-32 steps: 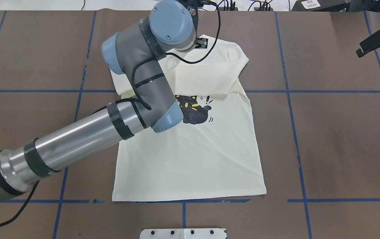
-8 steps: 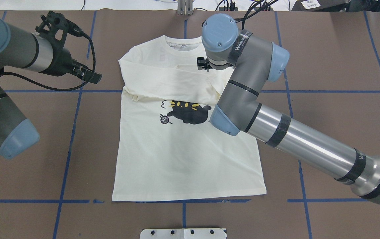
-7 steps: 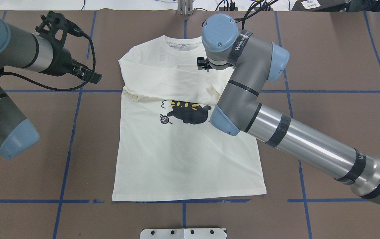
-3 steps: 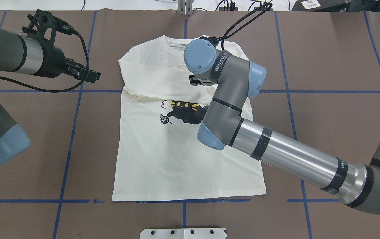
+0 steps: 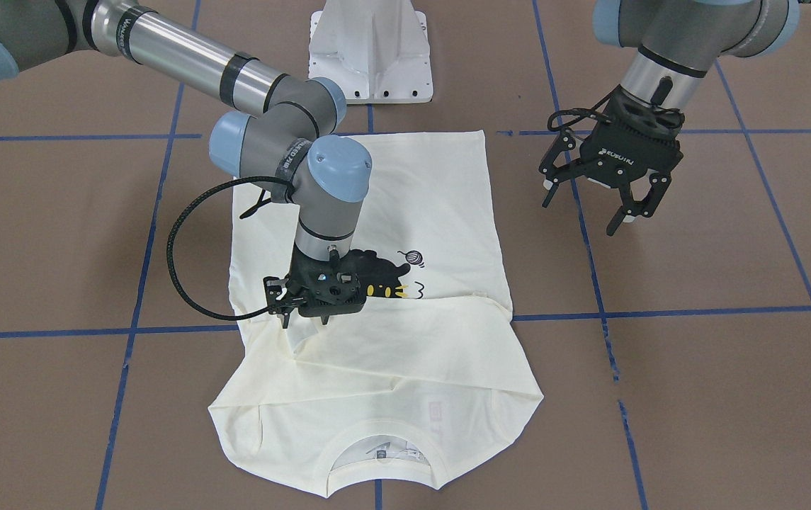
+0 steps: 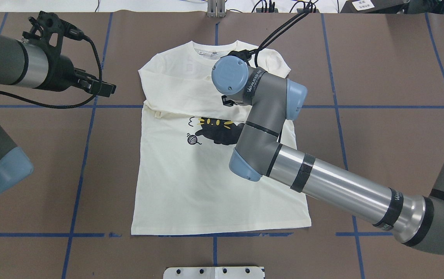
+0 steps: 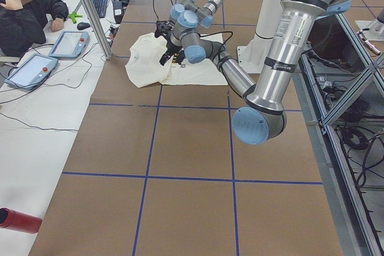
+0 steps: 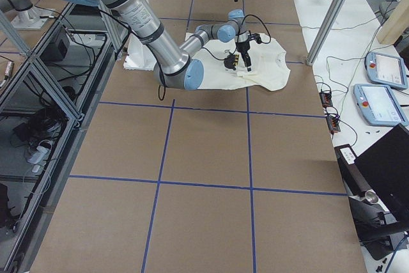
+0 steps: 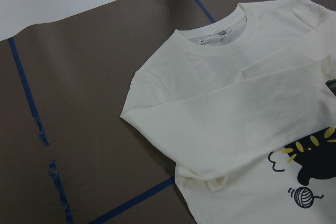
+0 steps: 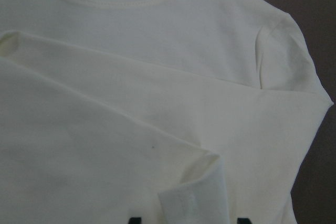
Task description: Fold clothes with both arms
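The cream long-sleeved T-shirt (image 6: pixel 190 186) lies flat, print side up, with both sleeves folded across the chest. Its black cat print (image 6: pixel 218 133) shows just below them, and no red lettering shows. My right gripper (image 5: pixel 304 319) hangs low over the folded sleeves by the print, mostly hidden under its wrist in the overhead view (image 6: pixel 226 101). The right wrist view shows its fingertips apart with a sleeve cuff (image 10: pixel 194 198) lying between them. My left gripper (image 5: pixel 582 216) is open and empty above bare table, off the shirt's left side (image 6: pixel 105 89). The left wrist view shows the shirt's collar and shoulder (image 9: pixel 220 108).
The white base block (image 5: pixel 370 49) stands at the robot's side of the table. Blue tape lines (image 6: pixel 78 170) cross the brown table. A seated operator (image 7: pixel 24 4) with tablets is at the far side. A red bottle (image 7: pixel 18 220) lies off the table.
The left arm has left the shirt and now waits at its left. In the last second my right arm moved only slightly toward the cat print, over the folded sleeves.
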`<action>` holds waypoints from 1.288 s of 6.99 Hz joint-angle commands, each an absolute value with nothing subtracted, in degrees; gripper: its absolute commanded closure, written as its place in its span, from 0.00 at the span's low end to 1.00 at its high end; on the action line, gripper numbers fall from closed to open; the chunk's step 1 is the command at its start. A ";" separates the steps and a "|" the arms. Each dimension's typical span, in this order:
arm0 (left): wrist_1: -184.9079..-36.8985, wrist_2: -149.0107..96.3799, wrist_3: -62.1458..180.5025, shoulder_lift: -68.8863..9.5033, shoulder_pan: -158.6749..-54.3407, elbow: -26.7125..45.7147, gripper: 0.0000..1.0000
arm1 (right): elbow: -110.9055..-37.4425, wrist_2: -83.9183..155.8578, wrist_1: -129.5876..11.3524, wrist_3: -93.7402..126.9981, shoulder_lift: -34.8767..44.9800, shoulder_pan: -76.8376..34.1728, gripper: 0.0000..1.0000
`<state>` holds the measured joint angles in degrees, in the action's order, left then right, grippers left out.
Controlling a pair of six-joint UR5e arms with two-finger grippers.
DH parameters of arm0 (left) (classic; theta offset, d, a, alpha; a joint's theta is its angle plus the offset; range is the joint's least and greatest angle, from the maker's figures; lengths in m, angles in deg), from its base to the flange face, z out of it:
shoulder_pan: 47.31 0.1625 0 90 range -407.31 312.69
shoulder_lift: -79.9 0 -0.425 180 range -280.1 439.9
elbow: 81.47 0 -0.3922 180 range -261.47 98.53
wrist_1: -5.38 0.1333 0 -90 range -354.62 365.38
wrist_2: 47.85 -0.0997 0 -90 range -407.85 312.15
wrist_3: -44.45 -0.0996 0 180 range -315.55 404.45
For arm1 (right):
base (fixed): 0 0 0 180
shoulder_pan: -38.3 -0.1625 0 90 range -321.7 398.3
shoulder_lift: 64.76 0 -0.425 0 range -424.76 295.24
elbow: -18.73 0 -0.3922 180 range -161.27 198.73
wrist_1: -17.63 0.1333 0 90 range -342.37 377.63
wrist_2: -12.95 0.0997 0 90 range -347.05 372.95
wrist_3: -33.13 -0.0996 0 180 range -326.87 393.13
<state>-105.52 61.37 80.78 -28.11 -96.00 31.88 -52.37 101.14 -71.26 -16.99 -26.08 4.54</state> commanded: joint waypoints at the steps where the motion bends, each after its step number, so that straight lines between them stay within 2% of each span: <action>1: -105.37 61.40 80.83 -27.59 -95.92 31.82 0.00 | -52.19 100.58 -71.32 -11.55 -26.08 3.33 1.00; 4: -104.93 61.40 81.01 -27.24 -95.65 29.64 0.00 | -53.94 100.66 -71.32 -7.24 -25.91 0.96 1.00; 5: -105.01 61.49 81.97 -27.67 -95.56 28.23 0.00 | -54.04 100.75 -70.97 -3.38 -25.13 -0.36 0.83; 6: -105.10 61.57 83.11 -27.94 -95.48 27.96 0.00 | -55.26 100.58 -70.27 -0.73 -22.77 -0.89 0.34; 7: -105.10 61.58 83.21 -27.85 -95.48 28.13 0.00 | -57.62 100.57 -68.52 -0.53 -20.22 -1.07 0.01; 9: -105.36 61.75 85.05 -27.94 -95.13 28.13 0.00 | -63.59 103.45 -68.94 0.34 -17.22 -3.61 0.00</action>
<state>-105.20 61.65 84.11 -27.90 -95.32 28.11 -59.98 101.47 -68.73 -0.37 -18.87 -1.99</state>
